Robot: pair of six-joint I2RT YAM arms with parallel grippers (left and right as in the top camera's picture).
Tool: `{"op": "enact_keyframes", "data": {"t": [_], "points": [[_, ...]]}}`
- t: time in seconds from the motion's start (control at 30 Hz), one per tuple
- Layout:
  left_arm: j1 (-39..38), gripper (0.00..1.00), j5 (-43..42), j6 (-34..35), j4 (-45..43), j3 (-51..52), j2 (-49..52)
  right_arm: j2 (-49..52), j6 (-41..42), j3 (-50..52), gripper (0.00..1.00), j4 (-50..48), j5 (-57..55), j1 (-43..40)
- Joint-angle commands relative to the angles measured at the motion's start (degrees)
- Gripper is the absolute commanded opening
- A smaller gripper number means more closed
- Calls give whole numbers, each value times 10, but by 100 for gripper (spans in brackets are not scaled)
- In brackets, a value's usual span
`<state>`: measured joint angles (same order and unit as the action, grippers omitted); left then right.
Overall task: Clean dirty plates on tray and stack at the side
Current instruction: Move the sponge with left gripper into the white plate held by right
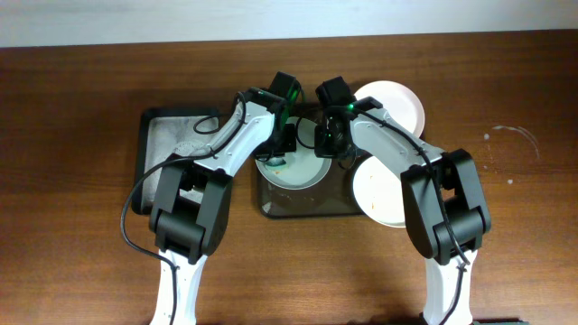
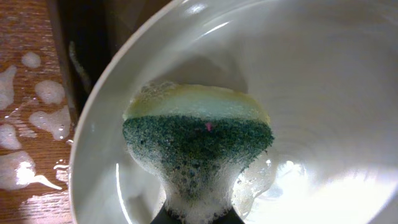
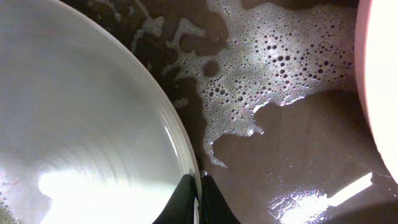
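A white plate (image 1: 291, 170) lies in the left part of the dark brown tray (image 1: 298, 208). My left gripper (image 1: 287, 144) is shut on a soapy green and yellow sponge (image 2: 198, 134), which presses on the inside of this plate (image 2: 311, 93); the gripper (image 2: 198, 214) shows only at the bottom edge of the left wrist view. My right gripper (image 1: 327, 146) is shut on the plate's right rim (image 3: 186, 155), one finger on each side (image 3: 198, 200). A second plate (image 1: 384, 191) sits at the tray's right end. A third plate (image 1: 396, 104) rests on the table behind it.
A smaller black tray (image 1: 172, 135) with foam stands left of the brown tray. Suds and water cover the brown tray's floor (image 3: 280, 74). Foam drops lie on the wooden table (image 2: 25, 118) beside the plate. The edge of the second plate (image 3: 380, 74) is close on the right.
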<state>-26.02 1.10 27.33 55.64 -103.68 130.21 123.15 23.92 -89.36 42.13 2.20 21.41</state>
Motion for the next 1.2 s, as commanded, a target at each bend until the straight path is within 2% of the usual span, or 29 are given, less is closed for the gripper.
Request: {"op": "enact_keyframes", "data": {"t": [0.0, 0.2, 0.4, 0.6, 0.7, 0.77, 0.97, 1.17], "points": [[1, 1, 25, 9, 1, -1, 14, 11, 3, -2, 4, -4, 3, 2], [2, 1, 82, 19, -79, 16, 28, 11, 3, -2, 4, -4, 3, 2], [2, 1, 65, 19, -110, 16, 52, 11, 3, -2, 4, -3, 10, 2], [22, 1, -52, -1, -102, 16, 52, 11, 2, 9, 4, 1, 146, -43], [48, 1, -183, -50, -102, 16, 52, 11, -13, 36, 4, -18, 208, -76], [59, 1, -224, -67, -92, 16, 52, 11, -13, 56, 4, -41, 233, -88], [44, 1, -131, -67, -48, 16, 52, 11, -17, 66, 4, -58, 237, -90], [29, 1, -36, -85, -127, 16, 52, 11, -21, 66, 4, -57, 238, -90]]}}
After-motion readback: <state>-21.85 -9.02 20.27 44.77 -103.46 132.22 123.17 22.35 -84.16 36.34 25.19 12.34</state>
